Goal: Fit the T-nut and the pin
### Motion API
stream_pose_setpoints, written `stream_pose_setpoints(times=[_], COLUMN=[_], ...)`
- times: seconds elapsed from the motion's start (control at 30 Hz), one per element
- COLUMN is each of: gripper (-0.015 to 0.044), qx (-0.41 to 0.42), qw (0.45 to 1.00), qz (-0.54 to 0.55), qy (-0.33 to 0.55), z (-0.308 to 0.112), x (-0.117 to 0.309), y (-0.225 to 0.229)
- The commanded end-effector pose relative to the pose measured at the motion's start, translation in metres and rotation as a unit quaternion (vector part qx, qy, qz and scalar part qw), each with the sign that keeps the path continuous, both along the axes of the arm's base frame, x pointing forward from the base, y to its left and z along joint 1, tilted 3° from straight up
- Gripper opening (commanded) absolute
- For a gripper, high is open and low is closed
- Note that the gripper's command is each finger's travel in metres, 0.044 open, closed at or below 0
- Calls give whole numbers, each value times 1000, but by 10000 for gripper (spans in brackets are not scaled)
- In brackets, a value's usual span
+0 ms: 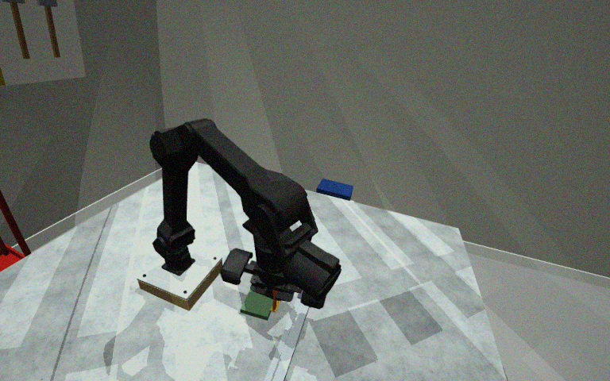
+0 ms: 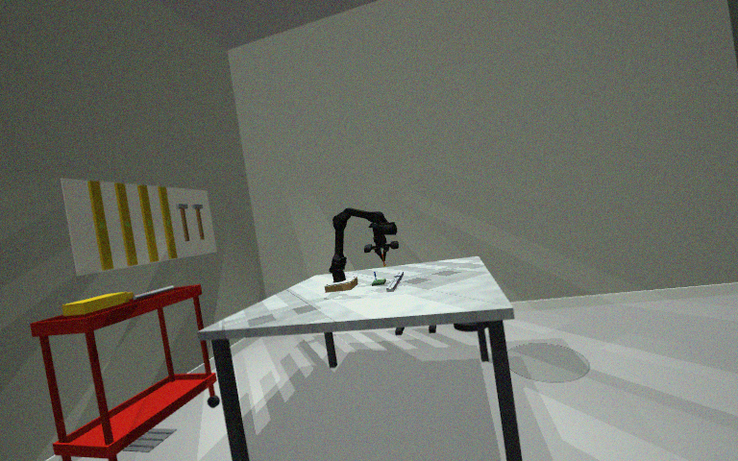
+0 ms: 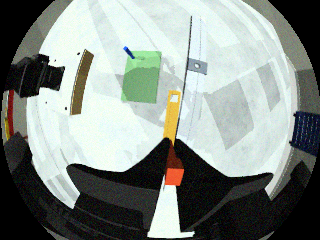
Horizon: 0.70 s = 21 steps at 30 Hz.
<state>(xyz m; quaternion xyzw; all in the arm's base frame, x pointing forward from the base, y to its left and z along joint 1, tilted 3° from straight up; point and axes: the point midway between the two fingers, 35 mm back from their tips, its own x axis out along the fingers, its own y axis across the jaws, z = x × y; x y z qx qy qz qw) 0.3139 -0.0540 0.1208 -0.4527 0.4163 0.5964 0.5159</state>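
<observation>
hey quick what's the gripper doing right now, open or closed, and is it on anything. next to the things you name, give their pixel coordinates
Gripper (image 1: 275,294) (image 2: 383,261) (image 3: 171,143): closed on the orange handle (image 1: 274,300) (image 2: 384,264) (image 3: 174,176) of the T-nut (image 1: 277,306) (image 3: 171,117), held above the table (image 1: 404,278) (image 2: 424,302) (image 3: 105,135).

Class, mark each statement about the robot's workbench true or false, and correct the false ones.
1. The gripper is shut on the orange handle. True.
2. The blue pin is already in the bracket hole. False: it stands at the green tray.
3. The brass T-nut lies flat in the slot. False: it hangs from the gripper, above the table.
4. The dark bracket sits on the aluminum rail. True.
5. The cart beside the table is green. False: it is red.
</observation>
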Motion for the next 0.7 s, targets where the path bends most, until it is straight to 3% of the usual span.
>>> stream_pose_setpoints(times=[0.0, 0.67], gripper=[-150, -150], qx=[-4, -6], qw=[1000, 1000], qz=[-1, -11], qy=[-4, -7], z=[2, 0], x=[6, 24], y=[-6, -33])
